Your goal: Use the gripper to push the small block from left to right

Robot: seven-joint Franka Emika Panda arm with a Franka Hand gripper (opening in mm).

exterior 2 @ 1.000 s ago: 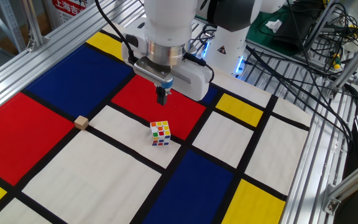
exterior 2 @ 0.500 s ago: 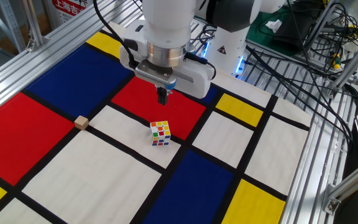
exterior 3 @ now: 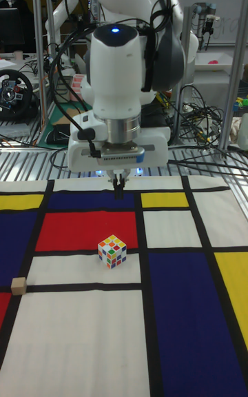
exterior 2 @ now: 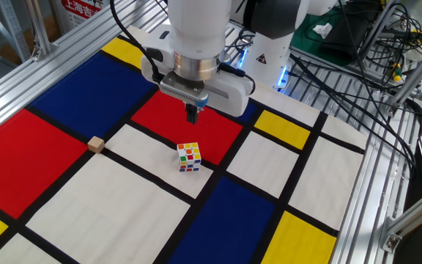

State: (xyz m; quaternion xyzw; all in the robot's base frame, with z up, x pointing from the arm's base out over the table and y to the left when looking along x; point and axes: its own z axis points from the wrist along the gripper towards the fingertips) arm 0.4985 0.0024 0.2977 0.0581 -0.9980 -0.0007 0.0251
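The small block [exterior 2: 96,144] is a tiny tan wooden cube resting on the black line between a red and a white panel at the left; it also shows in the tall fixed view [exterior 3: 18,286]. My gripper [exterior 2: 192,114] hangs above the red panel at the back middle, well to the right of the block and apart from it. Its dark fingers are pressed together with nothing between them. In the tall fixed view the gripper [exterior 3: 119,187] hovers above the mat's far edge of the red panel.
A multicoloured puzzle cube [exterior 2: 189,157] stands on a white panel just in front of the gripper [exterior 3: 112,251]. Aluminium rails [exterior 2: 20,70] frame the mat. Cables [exterior 2: 372,66] and the arm's base lie at the back right.
The gripper has stayed where it was. The small block and the puzzle cube have not moved.
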